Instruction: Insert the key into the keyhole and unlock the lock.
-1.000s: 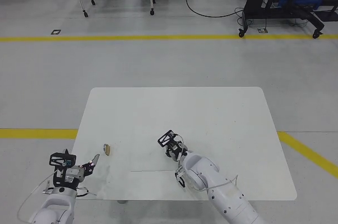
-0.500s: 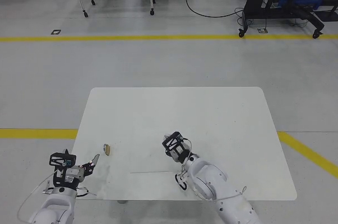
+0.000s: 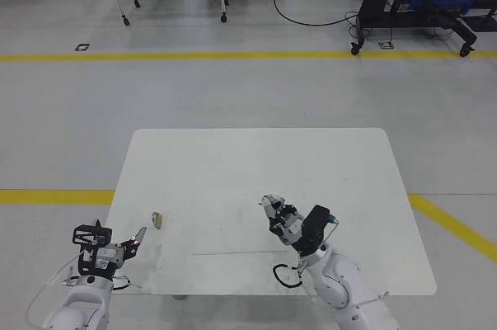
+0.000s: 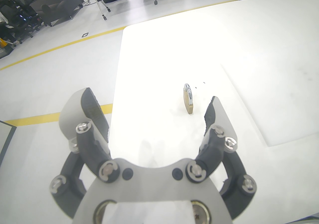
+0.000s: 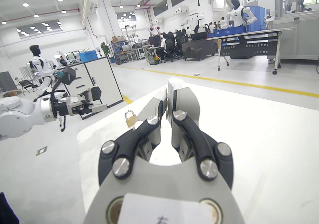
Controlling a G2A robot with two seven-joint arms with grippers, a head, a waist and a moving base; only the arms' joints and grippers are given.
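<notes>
A small brass padlock stands on edge near the left side of the white table. In the left wrist view the padlock is just beyond my open left gripper, which hovers at the table's near-left corner with nothing between its fingers. My right gripper hangs over the middle of the table, well to the right of the lock. Its fingers are shut on a thin metal key, and it points toward the padlock.
Yellow floor lines run past the table. Wheeled carts and cables stand far behind it. In the right wrist view the left arm's gripper shows past the table's edge, with desks and equipment far off.
My right arm has swung its wrist round to the right, and its gripper has shifted a little rightward over the table's middle. The left arm and the padlock have stayed where they were.
</notes>
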